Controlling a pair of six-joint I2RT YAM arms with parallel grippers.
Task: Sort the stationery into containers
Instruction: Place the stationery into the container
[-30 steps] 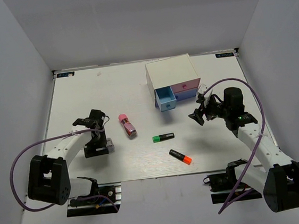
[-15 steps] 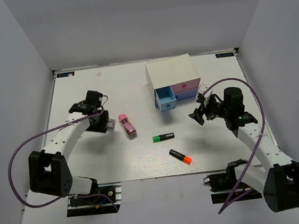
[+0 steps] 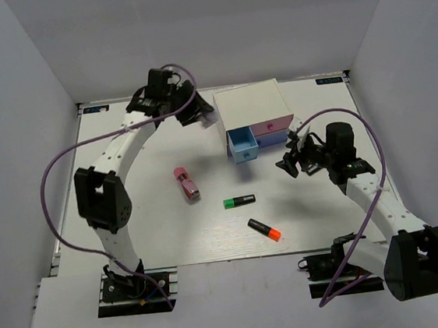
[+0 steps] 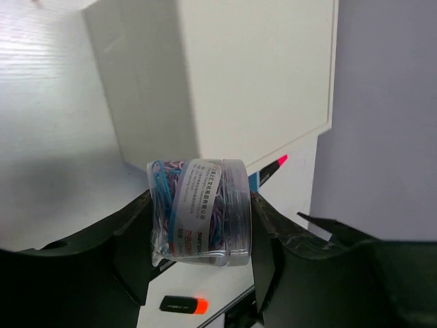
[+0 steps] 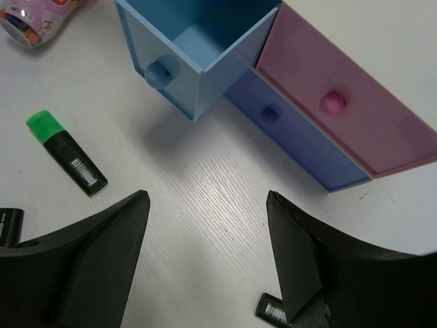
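Left arm has swung from the near-left worktop (image 3: 124,158) to the far side. Right arm barely shifted.

Top view:
- left end effector (image 3: 202,117) sits just beside the box's (image 3: 252,102) left side, near the back corner. I can't make out its grip from here.
- blue drawer (image 3: 242,144) is pulled out, pink drawer (image 3: 271,127) is shut.
- right end effector (image 3: 290,164) hangs to the right of the blue drawer, apart from it.
- pink item (image 3: 186,183), green highlighter (image 3: 239,202) and orange highlighter (image 3: 264,230) lie loose on the worktop in front of the box, well apart from each other.

Left wrist:
- left end effector (image 4: 198,229) is clamped on a clear tub (image 4: 201,212) of coloured clips. The tub lies on its side between the fingers (image 4: 133,239).
- the box's white wall (image 4: 225,75) is close behind it, not touching as far as I can tell.
- orange highlighter (image 4: 181,305) shows below.

Right wrist:
- right end effector (image 5: 206,201) is spread wide and holds nothing.
- it faces the open blue drawer (image 5: 198,41), the shut pink drawer (image 5: 341,109) and the shut lower drawer (image 5: 300,143).
- green highlighter (image 5: 66,158) lies to the left, and the pink item (image 5: 34,24) is at the top-left corner.
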